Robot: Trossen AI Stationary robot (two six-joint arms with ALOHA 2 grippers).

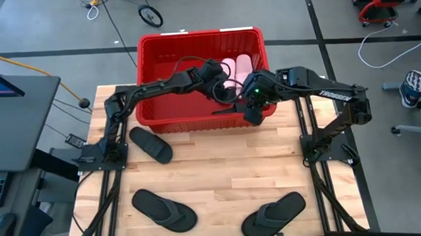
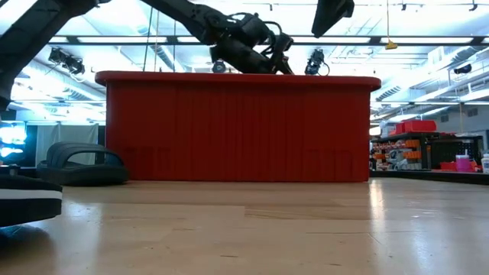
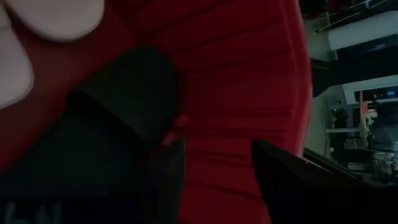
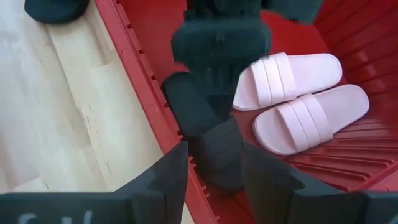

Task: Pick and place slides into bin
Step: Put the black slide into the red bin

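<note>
While both arms reach over the bin [image 1: 146, 78], the left gripper [image 1: 227, 91] hangs inside it, jaws released, beside a black slide [image 4: 208, 134] lying against the near wall. The right gripper [image 4: 214, 168] hovers above that slide, jaws parted. Two pink slides [image 4: 298, 96] lie inside; another black slide [image 1: 151, 145] and two flip-flops [image 1: 165, 209] remain on the bench [image 1: 227, 167].

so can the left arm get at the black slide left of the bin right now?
Probably yes. The black slide lies bare on the table beside the left arm's base; the left tool is over the bin, so it must pull back.
</note>
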